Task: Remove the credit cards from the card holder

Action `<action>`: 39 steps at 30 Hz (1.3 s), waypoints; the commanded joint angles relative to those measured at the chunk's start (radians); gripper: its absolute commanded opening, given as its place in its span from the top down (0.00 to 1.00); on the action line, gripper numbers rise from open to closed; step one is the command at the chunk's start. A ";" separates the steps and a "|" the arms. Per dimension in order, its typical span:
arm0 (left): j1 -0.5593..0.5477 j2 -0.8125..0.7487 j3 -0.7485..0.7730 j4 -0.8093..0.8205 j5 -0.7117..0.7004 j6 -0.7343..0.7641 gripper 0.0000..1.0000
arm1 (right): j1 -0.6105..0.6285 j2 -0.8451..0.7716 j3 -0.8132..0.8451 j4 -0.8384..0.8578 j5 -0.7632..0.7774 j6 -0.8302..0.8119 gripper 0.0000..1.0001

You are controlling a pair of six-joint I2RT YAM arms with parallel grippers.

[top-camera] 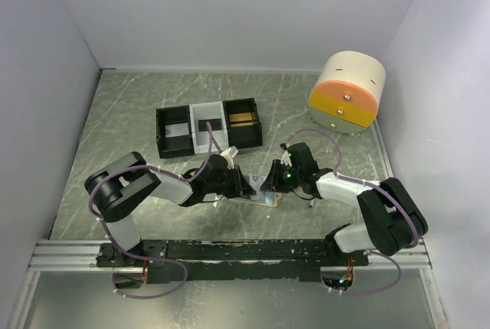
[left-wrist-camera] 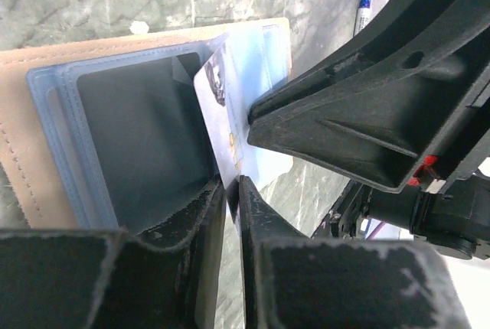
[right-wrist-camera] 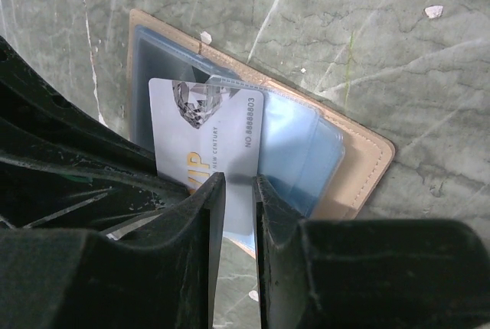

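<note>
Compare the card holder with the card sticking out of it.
Colour: the card holder is tan with pale blue sleeves; the card is white with gold VIP lettering. Size: the card holder is clearly larger than the card. Pose: the card holder lies open on the table; the card sticks partly out of a sleeve. Both are flat rectangles.

Card holder (top-camera: pixel 268 199) mostly hidden from above under left gripper (top-camera: pixel 249 187) and right gripper (top-camera: pixel 276 180); card (right-wrist-camera: pixel 207 126) lower edge hidden behind right fingers (right-wrist-camera: pixel 279 214); left grip on card indeterminate.
</note>
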 commanded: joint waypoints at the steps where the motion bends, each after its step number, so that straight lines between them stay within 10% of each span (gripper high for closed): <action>1: -0.005 0.012 0.020 0.029 0.013 0.003 0.78 | 0.000 0.022 -0.024 -0.067 0.092 -0.024 0.78; 7: -0.006 -0.020 0.026 -0.029 -0.014 0.034 0.93 | 0.000 -0.003 -0.018 -0.081 0.109 -0.020 0.78; 39: -0.006 -0.215 -0.008 -0.266 -0.169 0.104 0.93 | 0.008 0.049 0.062 0.094 -0.151 0.003 0.74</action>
